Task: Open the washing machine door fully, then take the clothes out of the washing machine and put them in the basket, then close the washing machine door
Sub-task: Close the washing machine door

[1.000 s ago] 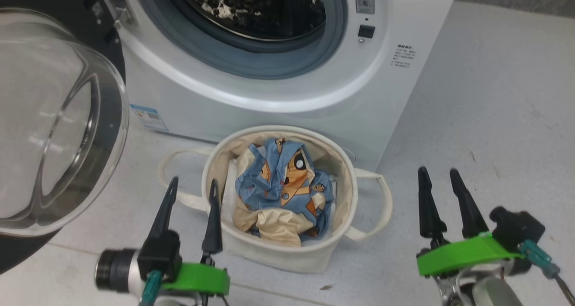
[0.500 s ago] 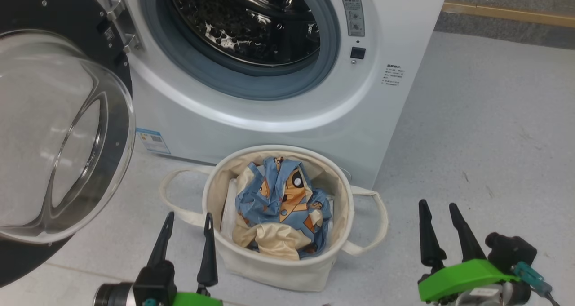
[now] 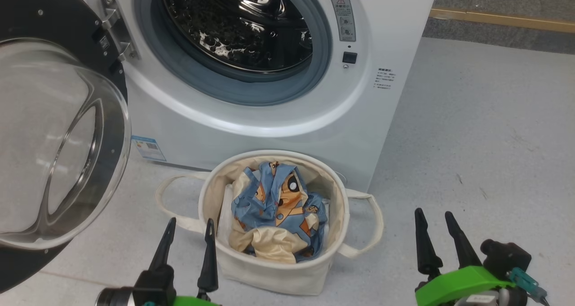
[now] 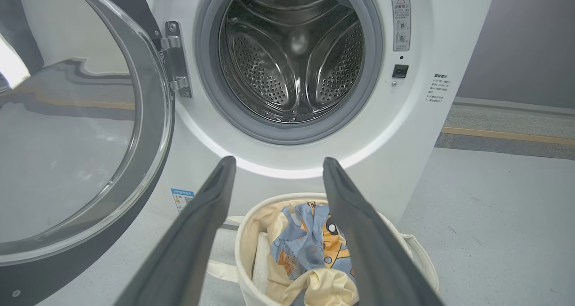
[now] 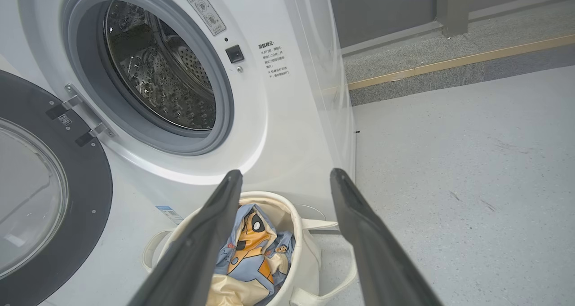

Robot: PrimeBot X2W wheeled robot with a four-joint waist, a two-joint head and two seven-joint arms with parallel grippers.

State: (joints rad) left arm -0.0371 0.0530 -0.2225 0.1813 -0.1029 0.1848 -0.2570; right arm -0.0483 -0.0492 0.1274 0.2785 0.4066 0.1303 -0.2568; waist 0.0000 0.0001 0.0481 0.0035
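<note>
The washing machine (image 3: 395,23) stands on a pale grey floor (image 3: 485,130), its white front taking up the upper middle of the head view. Its round, grey-rimmed mouth is uncovered, and the shiny perforated metal drum (image 3: 233,27) inside looks empty in the left wrist view. The washing machine door (image 3: 54,27) is swung wide open on the left side, hanging from a metal hinge (image 3: 112,27), with its black rim and bulging clear glass bowl turned towards the camera.

The basket (image 3: 269,272) sits on the floor just in front of the machine, below the mouth, with a looped handle sticking out on either side. The clothes (image 3: 274,202) lie crumpled inside it, blue and cream fabric with orange-faced cartoon figures, filling most of the opening. A strip of plain white cloth (image 3: 223,216) shows beside them against the basket's inner wall.

The left fingers (image 3: 208,261) rise from the bottom edge just left of the basket, spread apart and holding nothing. The right fingers (image 3: 423,247) stand to the right of the basket, clear of it, likewise spread and empty. A small blue label (image 3: 148,148) is stuck low on the machine's front, near the door's edge.
</note>
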